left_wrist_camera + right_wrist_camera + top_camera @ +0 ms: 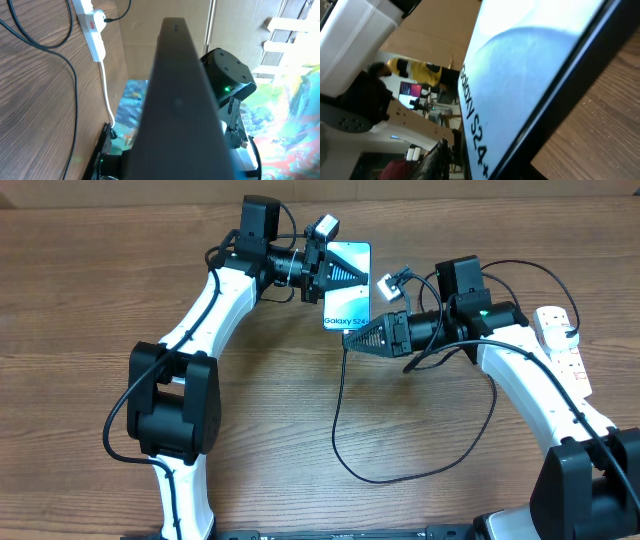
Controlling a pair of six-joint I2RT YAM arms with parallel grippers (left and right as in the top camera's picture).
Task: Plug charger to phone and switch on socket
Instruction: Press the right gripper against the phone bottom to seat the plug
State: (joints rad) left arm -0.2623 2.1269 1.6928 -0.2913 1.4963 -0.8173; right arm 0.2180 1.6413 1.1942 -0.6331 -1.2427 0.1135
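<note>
The phone [347, 275] is held off the table, blue screen up, its white "Galaxy" band at the near end. My left gripper [325, 275] is shut on its left edge. In the left wrist view the phone's dark edge [175, 100] fills the middle. My right gripper [350, 340] sits at the band end of the phone [520, 75], where one ridged finger [435, 160] shows beside the screen. The black charger [337, 420] cable drops from that gripper's tip and loops over the table; its connector tip is hidden. The white socket [560, 340] lies at the far right.
The charger cable's loop reaches toward the table's front edge, then curves back under my right arm [520, 370]. The socket [92, 25] shows a red switch, a black plug in it, and a white cord [106, 95] running off the table.
</note>
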